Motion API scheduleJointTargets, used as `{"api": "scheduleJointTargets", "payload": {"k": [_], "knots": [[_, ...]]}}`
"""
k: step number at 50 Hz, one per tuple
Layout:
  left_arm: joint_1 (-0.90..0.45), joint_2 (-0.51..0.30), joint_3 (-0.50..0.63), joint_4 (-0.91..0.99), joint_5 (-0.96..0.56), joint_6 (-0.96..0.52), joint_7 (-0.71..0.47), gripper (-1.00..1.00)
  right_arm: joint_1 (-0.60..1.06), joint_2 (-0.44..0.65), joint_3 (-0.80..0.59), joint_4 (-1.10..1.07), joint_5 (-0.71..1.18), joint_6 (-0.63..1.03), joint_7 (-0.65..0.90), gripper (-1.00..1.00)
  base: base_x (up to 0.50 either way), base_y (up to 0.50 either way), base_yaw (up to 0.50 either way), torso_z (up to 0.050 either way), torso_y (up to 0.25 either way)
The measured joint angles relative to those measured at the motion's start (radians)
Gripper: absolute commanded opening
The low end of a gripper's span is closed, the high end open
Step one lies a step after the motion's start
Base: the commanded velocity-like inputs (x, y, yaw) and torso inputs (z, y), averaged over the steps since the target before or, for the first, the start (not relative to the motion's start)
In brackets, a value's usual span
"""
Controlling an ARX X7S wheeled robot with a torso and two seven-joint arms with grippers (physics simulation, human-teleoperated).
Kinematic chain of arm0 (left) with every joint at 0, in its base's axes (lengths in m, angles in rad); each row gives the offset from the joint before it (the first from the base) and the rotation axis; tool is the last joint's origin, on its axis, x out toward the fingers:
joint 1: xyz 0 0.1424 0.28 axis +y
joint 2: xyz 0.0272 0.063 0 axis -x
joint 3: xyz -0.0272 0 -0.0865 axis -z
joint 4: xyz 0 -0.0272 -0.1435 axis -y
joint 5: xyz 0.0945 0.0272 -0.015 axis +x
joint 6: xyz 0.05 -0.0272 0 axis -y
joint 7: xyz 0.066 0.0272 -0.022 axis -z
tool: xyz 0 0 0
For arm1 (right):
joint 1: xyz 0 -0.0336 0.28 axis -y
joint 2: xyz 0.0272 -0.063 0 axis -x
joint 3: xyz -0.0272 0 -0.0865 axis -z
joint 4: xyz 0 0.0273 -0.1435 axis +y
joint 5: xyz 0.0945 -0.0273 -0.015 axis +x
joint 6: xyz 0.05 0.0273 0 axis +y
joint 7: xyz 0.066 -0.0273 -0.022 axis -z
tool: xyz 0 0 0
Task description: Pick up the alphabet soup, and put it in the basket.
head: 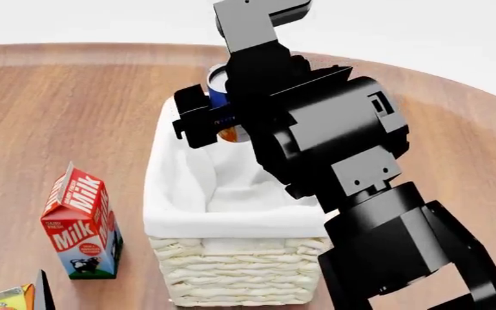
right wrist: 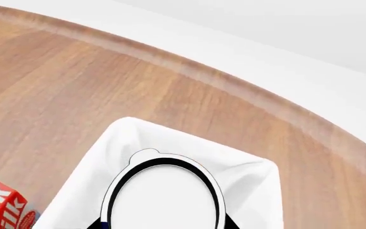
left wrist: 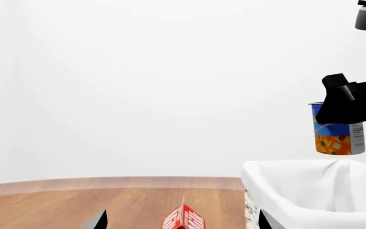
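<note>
Item: alphabet soup can (left wrist: 337, 136), blue label, orange lower band. We record it clamped in the right gripper (left wrist: 345, 102), suspended above the open basket (head: 175, 213), clear of the white liner. Milk carton (head: 80, 226) stands beside the basket on the wooden table (head: 59, 103). Left gripper: open and empty.

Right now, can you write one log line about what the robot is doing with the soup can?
phase: carry | right gripper: shut on alphabet soup | soup: above basket, not released | left gripper: open and empty
</note>
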Motion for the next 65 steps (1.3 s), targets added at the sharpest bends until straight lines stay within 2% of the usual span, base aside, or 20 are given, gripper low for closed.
{"api": "scheduleJointTargets", "payload": {"k": [65], "knots": [[0.005,-0.012,0.006,0.017,0.001,0.002,-0.017,1.0,0.001,-0.001,-0.038,0.0,0.022,-0.023,0.004,-1.0,0.0,0.0,0.0,0.0,-0.073]]}}
